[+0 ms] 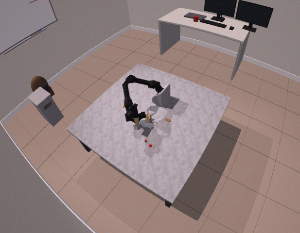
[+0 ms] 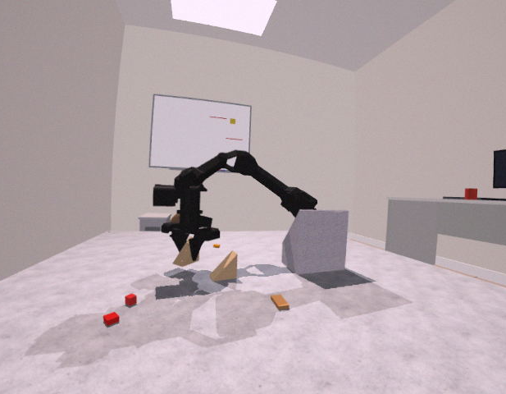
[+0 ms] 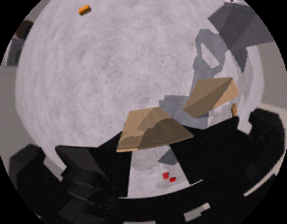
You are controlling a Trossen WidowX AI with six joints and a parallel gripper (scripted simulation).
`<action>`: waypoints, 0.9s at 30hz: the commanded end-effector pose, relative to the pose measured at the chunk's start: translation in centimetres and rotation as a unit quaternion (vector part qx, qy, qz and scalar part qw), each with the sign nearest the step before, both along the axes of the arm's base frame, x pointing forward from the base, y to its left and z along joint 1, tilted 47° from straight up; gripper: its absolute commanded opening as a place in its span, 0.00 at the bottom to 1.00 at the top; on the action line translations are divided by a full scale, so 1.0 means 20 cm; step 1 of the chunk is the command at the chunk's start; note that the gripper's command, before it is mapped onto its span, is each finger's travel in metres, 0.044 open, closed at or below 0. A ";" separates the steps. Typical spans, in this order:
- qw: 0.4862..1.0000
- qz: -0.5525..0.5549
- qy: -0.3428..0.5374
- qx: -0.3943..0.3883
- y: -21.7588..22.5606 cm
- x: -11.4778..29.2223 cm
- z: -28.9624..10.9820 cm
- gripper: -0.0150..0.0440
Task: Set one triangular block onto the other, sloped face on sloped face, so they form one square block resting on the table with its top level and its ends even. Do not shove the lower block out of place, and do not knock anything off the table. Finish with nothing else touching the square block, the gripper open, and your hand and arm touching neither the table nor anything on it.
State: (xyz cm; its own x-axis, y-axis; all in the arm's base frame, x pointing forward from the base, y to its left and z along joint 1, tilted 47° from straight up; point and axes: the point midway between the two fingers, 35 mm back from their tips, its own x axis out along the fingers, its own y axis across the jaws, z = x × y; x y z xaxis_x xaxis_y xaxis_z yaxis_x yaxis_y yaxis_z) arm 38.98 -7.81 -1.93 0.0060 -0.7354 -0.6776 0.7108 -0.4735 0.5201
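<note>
Black parallel-jaw gripper (image 2: 189, 245) pinching tan triangular wooden block (image 2: 184, 255), off table; matching tan wedge (image 2: 225, 267) just right, slope facing gripper.

A bright ceiling panel (image 2: 224, 15) lights the room evenly. Patchy, hard-edged grey shadows overlap mid-table (image 2: 371, 339) (several tones). The top view bows at its edges; the wrist view is a blurry fisheye circle, black at its corners.
</note>
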 end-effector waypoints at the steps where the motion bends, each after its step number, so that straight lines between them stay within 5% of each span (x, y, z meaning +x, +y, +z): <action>1: 1.000 -0.014 -0.015 0.000 0.00 0.00 0.00 0.25; 19: 0.955 -0.200 -0.217 0.002 0.00 0.00 0.00 0.25; 27: 0.954 -0.203 -0.220 0.002 0.00 0.00 0.00 0.25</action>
